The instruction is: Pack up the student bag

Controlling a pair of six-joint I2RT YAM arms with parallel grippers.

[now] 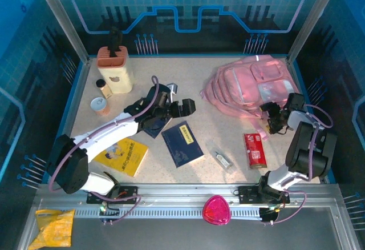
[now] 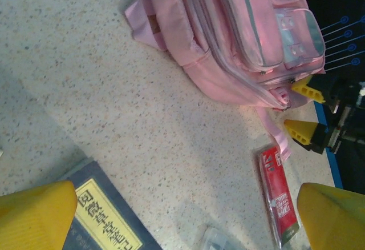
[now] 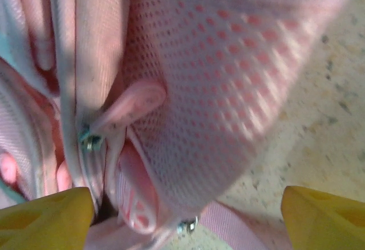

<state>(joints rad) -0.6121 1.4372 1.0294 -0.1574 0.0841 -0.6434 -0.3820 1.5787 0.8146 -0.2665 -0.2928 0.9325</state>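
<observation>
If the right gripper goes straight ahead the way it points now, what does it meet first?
Most likely the student bag: its mesh side and pink zip pull lie close ahead of the right gripper; exact depth is unclear.

The top camera sits high above the near edge and looks down and forward over the whole table (image 1: 228,127). The left wrist camera hangs well above mid-table and faces right across it towards the backpack (image 2: 239,39), which is well apart from it. Its view shares the blue book (image 2: 102,218) and red packet (image 2: 279,196) with the top view. The right wrist camera is very close against the backpack's mesh and zip.
</observation>
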